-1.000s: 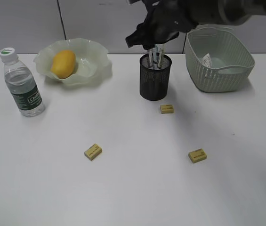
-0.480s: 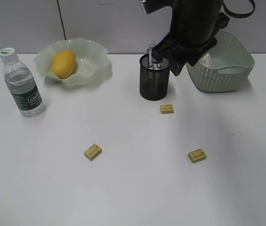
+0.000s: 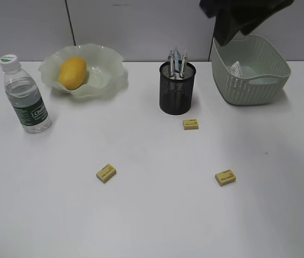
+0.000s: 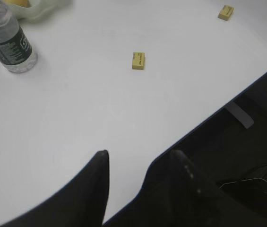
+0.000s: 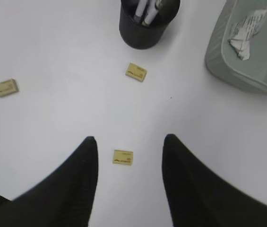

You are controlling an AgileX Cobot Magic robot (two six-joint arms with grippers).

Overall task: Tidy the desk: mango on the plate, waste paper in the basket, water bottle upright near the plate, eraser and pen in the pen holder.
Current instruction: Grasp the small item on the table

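Three yellow erasers lie on the white desk (image 3: 141,215): one (image 3: 191,124) just in front of the black mesh pen holder (image 3: 177,91), one (image 3: 106,173) at front left, one (image 3: 225,178) at front right. Several pens (image 3: 177,57) stand in the holder. The mango (image 3: 72,72) rests in the wavy plate (image 3: 114,60), and beside it the water bottle (image 3: 25,97) stands upright. Waste paper (image 3: 237,69) lies in the basket (image 3: 281,76). My right gripper (image 5: 129,139) is open and empty, high above an eraser (image 5: 123,157). My left gripper (image 4: 140,158) is open and empty at the desk's edge.
My right arm (image 3: 243,16) hangs dark at the top right, above the basket's back rim. In the left wrist view the desk's edge runs diagonally, with dark floor (image 4: 246,156) beyond it. The bottle (image 4: 8,42) and two erasers (image 4: 138,60) (image 4: 226,12) show there.
My right arm has lifted away from over the pen holder and swung up and to the right, over the basket. The pens stay in the holder. The erasers have not moved.
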